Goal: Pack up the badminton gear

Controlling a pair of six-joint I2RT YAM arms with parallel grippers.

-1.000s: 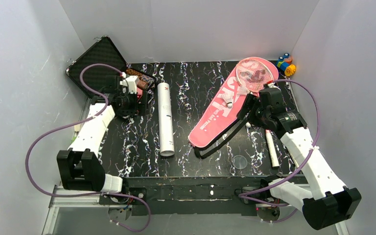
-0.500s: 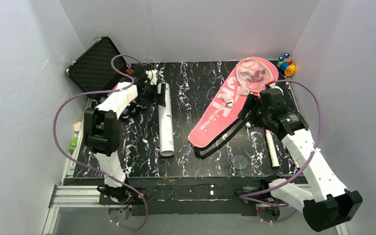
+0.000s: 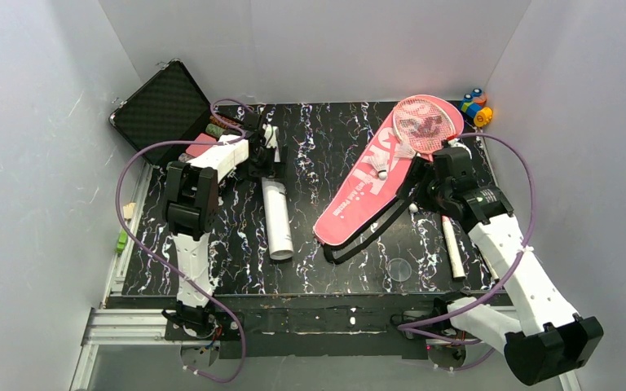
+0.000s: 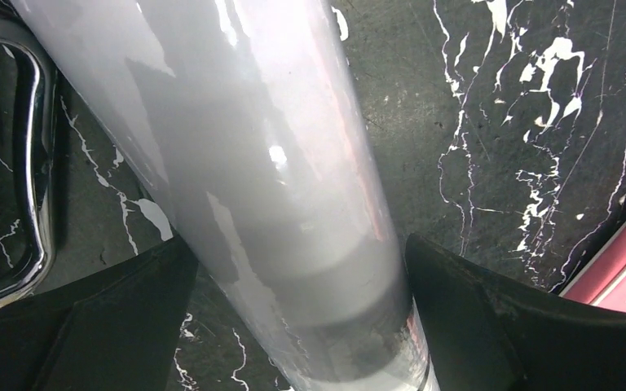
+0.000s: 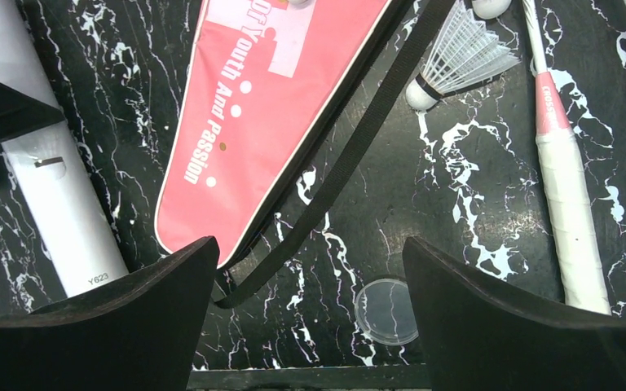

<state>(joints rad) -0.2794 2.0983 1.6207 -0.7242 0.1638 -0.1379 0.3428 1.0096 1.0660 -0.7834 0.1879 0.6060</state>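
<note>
Bench [image 3: 334,281], near to far. Long white cardboard tube [image 3: 278,221] is lying left of centre, its long axis running near to far. Left fingers [image 4: 497,326] are standing apart and straddling the tube's far end crosswise, one on either side. They are not yet clamping; whether they are touching it cannot be told. Pink racket-shaped fabric bag [image 3: 365,186] is lying diagonally to the right of the tube, well apart from it. Right fingers [image 5: 522,326] are hovering apart over the bag's black strap [image 5: 359,147], holding nothing. Judgement: the left arm is sitting nearer, so closing across the tube is looking like the coming move. Black hard case [image 3: 159,106] is sitting far left.
</note>
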